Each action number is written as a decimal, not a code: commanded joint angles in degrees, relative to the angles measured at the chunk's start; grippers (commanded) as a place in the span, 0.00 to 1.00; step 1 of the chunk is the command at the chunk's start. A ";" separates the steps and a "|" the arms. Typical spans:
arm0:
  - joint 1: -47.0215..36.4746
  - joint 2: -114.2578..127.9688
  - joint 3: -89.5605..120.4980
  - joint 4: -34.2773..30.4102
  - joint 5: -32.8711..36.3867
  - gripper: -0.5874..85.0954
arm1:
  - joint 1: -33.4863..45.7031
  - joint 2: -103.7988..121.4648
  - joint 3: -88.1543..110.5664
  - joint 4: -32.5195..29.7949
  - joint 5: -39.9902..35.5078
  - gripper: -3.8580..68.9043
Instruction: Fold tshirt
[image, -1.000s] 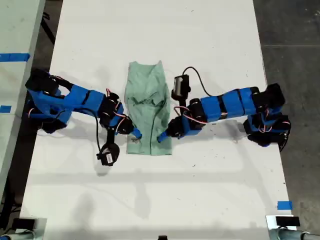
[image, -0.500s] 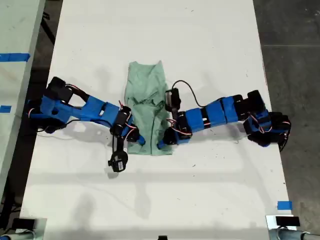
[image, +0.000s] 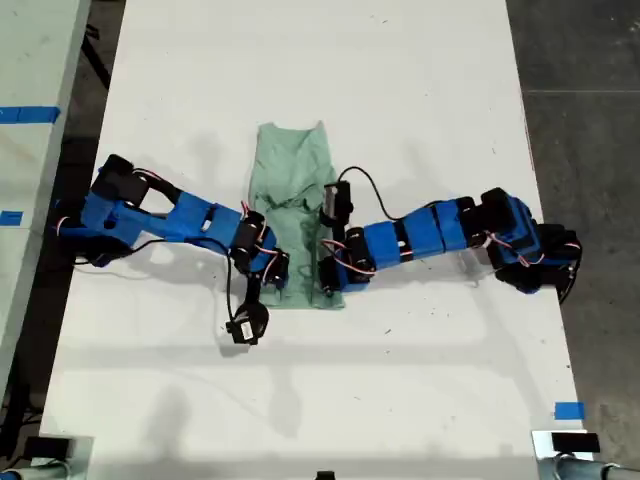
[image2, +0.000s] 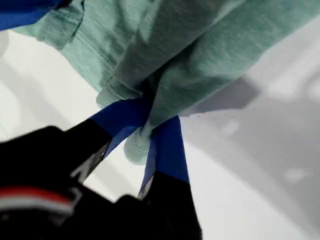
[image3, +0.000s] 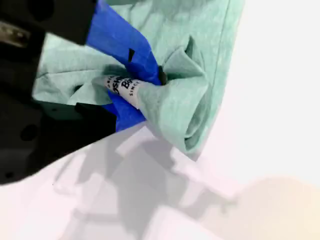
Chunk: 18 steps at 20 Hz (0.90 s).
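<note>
Mint tshirt (image: 295, 225) lies long axis up-down in the exterior view; both tools (image2: 150, 122) (image3: 137, 90) clamp its lower corners, fold runs upward.

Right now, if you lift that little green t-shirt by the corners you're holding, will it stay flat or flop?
Probably flop: the t-shirt bunches into soft folds where my first gripper and my second gripper pinch it. It looks thin, so likely light. The unheld middle would probably sag and drape.
</note>
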 joint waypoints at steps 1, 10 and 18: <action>0.88 1.93 -0.18 -0.18 1.76 0.01 | -2.46 3.16 -0.88 2.02 -0.26 0.02; 6.86 2.11 -24.08 15.03 4.39 0.01 | -11.34 17.14 -2.55 8.61 0.62 0.03; -8.61 12.92 -23.64 20.83 21.97 0.01 | 8.53 26.81 0.88 10.90 -15.56 0.03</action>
